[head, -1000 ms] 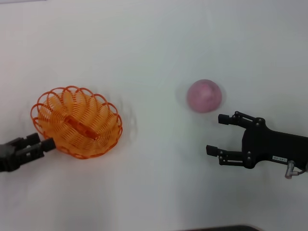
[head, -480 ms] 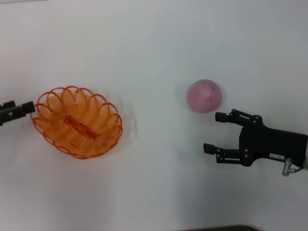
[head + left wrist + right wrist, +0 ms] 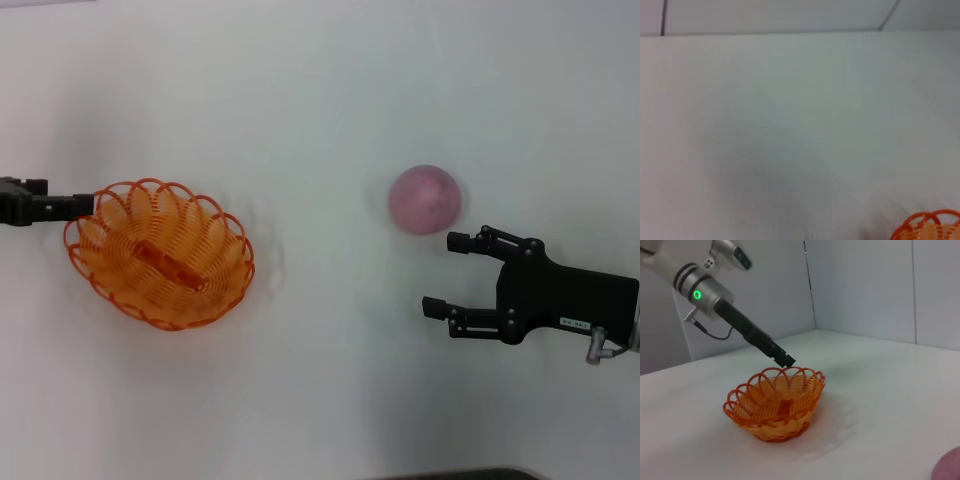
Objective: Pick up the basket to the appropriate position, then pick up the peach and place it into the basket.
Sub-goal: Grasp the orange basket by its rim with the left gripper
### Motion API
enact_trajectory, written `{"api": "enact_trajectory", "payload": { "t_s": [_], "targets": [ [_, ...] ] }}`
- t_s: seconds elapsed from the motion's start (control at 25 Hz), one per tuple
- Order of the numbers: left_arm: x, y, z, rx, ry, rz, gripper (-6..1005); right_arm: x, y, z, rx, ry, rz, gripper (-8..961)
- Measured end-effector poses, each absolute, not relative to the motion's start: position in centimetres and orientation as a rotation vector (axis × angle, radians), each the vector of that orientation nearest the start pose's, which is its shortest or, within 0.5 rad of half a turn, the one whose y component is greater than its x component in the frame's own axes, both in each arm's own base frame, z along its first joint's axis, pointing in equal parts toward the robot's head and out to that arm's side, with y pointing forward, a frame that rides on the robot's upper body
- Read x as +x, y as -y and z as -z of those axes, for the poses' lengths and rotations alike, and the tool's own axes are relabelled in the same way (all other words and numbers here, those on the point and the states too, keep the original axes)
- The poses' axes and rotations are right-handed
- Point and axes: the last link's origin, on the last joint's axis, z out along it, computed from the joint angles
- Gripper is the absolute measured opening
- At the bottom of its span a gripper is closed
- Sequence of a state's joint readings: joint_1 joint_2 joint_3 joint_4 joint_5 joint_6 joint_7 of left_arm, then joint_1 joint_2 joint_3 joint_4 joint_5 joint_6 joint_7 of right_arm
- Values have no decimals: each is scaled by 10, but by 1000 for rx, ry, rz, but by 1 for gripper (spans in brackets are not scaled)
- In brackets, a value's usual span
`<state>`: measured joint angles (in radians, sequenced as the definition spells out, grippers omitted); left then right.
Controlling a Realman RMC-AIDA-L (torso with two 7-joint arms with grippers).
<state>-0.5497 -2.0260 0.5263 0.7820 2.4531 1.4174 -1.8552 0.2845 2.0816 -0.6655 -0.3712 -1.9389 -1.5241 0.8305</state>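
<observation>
Fingers of our right gripper (image 3: 441,272) sit nearest us, in the lower right of the head view, spread wide and holding nothing; one tip lies just below the peach, the other lower in the frame, and neither touches it. The peach (image 3: 426,199) rests on the white table (image 3: 320,90) right of centre, up and slightly left of that open mouth, just beside the upper tip. We judge the right arm by far the nearer one to the fruit, and the reach we would need runs toward the upper left of the frame so that the peach comes between the fingers. In the right wrist view only a pink sliver of the peach (image 3: 948,466) shows in the lower right corner.

Farther off, at the left of the head view, the basket (image 3: 160,254) sits flat on the table, its long axis slanting from upper left to lower right, well apart from the peach. Our left gripper (image 3: 82,204) comes in from the left edge with its tip at the basket's upper-left rim; the right wrist view shows it (image 3: 785,359) hanging just above the scalloped edge of the basket (image 3: 776,402), apparently clear of it. Its fingers are parted wide.
</observation>
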Motion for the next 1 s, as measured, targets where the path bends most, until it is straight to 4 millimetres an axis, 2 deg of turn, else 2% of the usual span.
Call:
{"api": "enact_trajectory", "payload": {
  "t_s": [0.56,0.72,1.0],
  "targets": [
    [-280,-376,-32,-2485,1257,-316,843,337,-230,45,-2619,-526,-687,932],
    [-269,-381,-29,-2488,1245,-401,842,337,-230,45,-2619,-526,-687,932],
    [-265,-381,-21,-2502,1229,-439,841,336,-231,45,-2621,-523,-686,932]
  ]
}}
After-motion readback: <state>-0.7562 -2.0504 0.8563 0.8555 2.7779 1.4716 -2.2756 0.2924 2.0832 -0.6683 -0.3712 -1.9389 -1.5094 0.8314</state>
